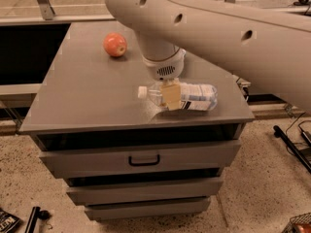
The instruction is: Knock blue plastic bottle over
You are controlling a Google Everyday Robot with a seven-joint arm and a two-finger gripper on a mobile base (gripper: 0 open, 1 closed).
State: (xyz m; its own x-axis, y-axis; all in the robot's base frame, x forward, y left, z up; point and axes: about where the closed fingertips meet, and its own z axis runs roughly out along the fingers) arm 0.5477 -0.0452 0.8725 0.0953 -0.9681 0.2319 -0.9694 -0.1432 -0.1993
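Observation:
The blue plastic bottle (192, 95) lies on its side on the grey cabinet top (87, 96), near the front right. Its white cap (142, 91) points left. It is clear with a white label. My gripper (169, 95) hangs from the big white arm (218, 28) and sits over the bottle's neck end, with a tan finger pad (170, 96) in front of the bottle.
A red-orange apple (115, 44) sits at the back left of the cabinet top. The cabinet has drawers (144, 159) below its front edge. Black cables and a stand lie on the speckled floor at the right (291, 140).

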